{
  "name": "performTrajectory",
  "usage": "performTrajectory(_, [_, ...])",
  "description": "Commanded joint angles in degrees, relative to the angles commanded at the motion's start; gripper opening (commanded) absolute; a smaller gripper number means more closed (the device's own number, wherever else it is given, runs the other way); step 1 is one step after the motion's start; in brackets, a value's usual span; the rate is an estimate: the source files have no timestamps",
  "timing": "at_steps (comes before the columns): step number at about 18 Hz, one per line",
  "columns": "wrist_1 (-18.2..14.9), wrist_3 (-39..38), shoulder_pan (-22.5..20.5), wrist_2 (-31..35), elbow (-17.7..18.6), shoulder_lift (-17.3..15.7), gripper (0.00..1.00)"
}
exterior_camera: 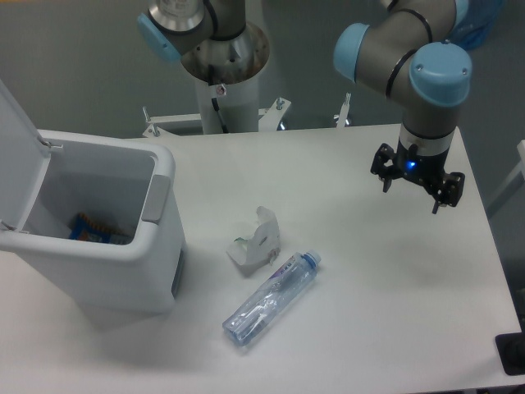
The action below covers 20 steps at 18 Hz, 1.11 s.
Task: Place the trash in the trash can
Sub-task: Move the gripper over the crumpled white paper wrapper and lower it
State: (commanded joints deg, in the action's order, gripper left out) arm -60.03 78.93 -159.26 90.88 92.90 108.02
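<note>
1. The trash can [156, 246] is sitting at the left edge of the table [385, 287] with its lid [16, 156] standing open and tilted back to the left; the grey tab [156, 199] is hanging at the right rim.
2. Something blue with orange marks [90, 228] is lying at the bottom of the bin; I cannot tell what it is.
3. Just right of the bin, apart from it, the folded white carton piece [256, 242] is resting on the tabletop, one flap standing up and faint green showing on its lower part.
4. The clear water bottle [271, 297] is lying on its side right next to the carton, running diagonally from lower left up to its cap at upper right; whether the two are touching I cannot tell.
5. The arm is reaching in from the top, its blue-capped joints [439, 72] bending over the far right side of the table.
6. The gripper [417, 182] is hanging above the tabletop near the right edge, pointing downward, well apart from both trash items; its two fingers are spreading wide and holding nothing.
7. Bare tabletop is lying between the gripper and the bottle, and more along the near edge.
8. The robot's base column [221, 74] is standing beyond the far edge.
</note>
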Motion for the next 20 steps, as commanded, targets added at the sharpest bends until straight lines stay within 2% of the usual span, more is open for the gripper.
performTrajectory(4, [-0.2,-0.3,0.4,-0.4,0.1,0.0,1.00])
performTrajectory(6, [-0.2,-0.3,1.0,-0.7,1.6,-0.3,1.00])
performTrajectory(9, [3.0,-1.9,2.3,-3.8,6.0,-1.6,1.00])
performTrajectory(11, [4.9,-6.3,2.8,-9.3,9.7,-4.4,1.00])
performTrajectory(13, [4.9,-7.8,4.7,-14.0,11.8,-6.0,1.00])
performTrajectory(17, [4.9,-8.0,10.0,-14.9,15.5,-6.7,1.00])
performTrajectory(20, [5.4,-8.9,12.0,-14.9,17.8,-6.4,1.00])
